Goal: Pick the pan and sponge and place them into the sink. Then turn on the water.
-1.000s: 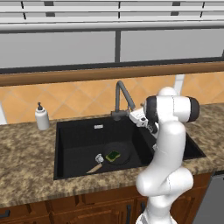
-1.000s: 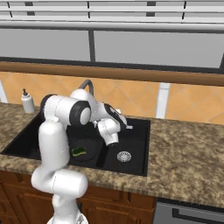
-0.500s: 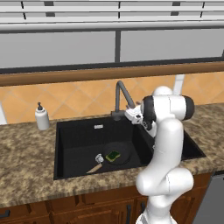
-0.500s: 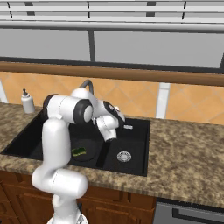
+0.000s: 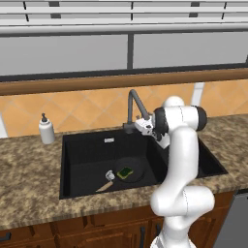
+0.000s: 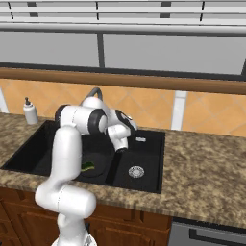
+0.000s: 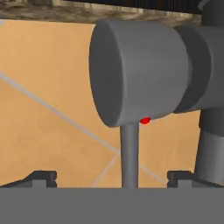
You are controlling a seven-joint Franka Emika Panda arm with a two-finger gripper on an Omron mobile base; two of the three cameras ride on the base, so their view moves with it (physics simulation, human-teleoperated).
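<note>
The black pan [image 5: 138, 165] lies in the left bowl of the black sink [image 5: 87, 150], its wooden handle [image 5: 103, 186] pointing to the front left. The green sponge [image 5: 126, 172] rests in the pan and also shows in the right base view [image 6: 88, 166]. My gripper [image 5: 137, 127] is at the base of the dark gooseneck faucet [image 5: 133, 102], above the sink's back edge. In the hand view my gripper [image 7: 112, 178] is open, and the faucet's thin lever [image 7: 129, 153] stands between its fingertips [image 7: 40, 177] under the grey handle barrel [image 7: 135, 72]. No stream of water is visible.
A white soap dispenser [image 5: 46, 130] stands on the granite counter left of the sink. The smaller right bowl has a silver drain [image 6: 136, 171]. A tiled wall and a wooden ledge rise close behind the faucet.
My hand has crept a little to the left, closer to the faucet base. Its jaws have stayed open. Pan and sponge have not moved.
</note>
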